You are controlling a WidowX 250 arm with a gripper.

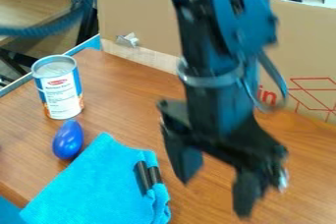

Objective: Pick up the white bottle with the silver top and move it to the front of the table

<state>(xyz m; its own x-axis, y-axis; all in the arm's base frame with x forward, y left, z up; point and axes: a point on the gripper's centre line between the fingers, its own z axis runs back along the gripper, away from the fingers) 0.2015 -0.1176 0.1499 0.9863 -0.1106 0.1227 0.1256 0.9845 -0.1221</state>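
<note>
Open pincer hangs beside blue cloth w/ 2 black rods

Camera view: arm [213,36] comes in from the top edge & hangs down over the R half of the worktop [118,88]. Pincer [214,196] is released: fingers spread wide apart, nothing btwn them, tips pointing down. It's to the R of the bright blue cloth [92,183], w/ the nearer finger near the cloth's R edge; can't tell exact ht. above the worktop.

Cloth lies in the lower L part of the view, one corner pointing away toward the back, R edge folded & a bit bunched. Two short black rods [143,178] lie side by side on its R part, close to that folded edge, so they & the cloth are the things nearest the pincer.

Dark blue, egg-shaped obj. [68,140] sits on the worktop just beside the cloth's upper L edge; can't tell if they touch. Just behind it, a can [61,93] stands upright, w/ a metal rim, white label & blue/orange parts.

At the back, a cardboard sheet [148,14] w/ red print stands along the worktop, w/ a small crumpled silvery piece [128,40] at its L end.
</note>
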